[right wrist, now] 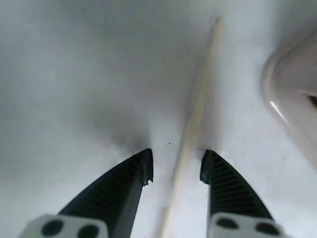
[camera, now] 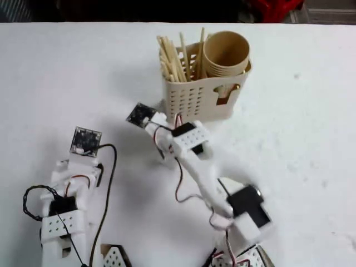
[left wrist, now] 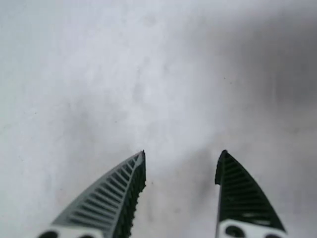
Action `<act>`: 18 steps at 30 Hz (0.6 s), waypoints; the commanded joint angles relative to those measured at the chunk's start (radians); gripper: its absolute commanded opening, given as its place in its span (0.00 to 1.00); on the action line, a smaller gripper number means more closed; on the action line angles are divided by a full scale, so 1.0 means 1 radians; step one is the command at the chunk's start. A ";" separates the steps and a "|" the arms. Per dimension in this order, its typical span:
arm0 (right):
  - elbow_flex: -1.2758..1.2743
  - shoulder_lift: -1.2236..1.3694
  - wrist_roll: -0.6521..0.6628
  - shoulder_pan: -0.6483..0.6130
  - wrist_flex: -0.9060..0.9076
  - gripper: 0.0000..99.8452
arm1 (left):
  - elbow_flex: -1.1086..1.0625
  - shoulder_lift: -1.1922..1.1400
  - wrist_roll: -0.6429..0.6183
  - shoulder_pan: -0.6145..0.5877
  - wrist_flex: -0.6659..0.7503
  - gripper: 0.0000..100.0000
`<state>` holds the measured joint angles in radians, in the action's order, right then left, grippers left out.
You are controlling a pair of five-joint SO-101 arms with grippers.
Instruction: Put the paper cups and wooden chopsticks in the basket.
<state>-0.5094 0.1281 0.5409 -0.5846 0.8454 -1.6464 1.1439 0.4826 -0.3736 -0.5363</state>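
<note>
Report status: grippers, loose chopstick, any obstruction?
Right gripper open, straddling one chopstick lying on the table. Left gripper open above the table, holding nothing. Basket close by, cups and other chopsticks already inside; nothing blocks the grasp.

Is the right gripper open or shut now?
Open. In the right wrist view the jaws of the right gripper stand clearly apart; a wooden chopstick lies on the table between them, not clamped.
</note>
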 commanded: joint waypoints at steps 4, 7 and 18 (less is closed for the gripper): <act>0.130 0.133 0.005 0.054 0.024 0.11 | 0.005 0.012 -0.005 -0.007 0.021 0.23; 0.129 0.133 0.002 0.053 0.027 0.01 | 0.005 0.012 -0.005 -0.007 0.021 0.23; 0.038 -0.338 -0.094 -0.035 0.185 0.02 | 0.005 0.012 -0.005 -0.007 0.021 0.23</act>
<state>-0.4327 0.0760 0.4964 -0.5631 0.9912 -1.6464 1.1439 0.4826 -0.3736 -0.5363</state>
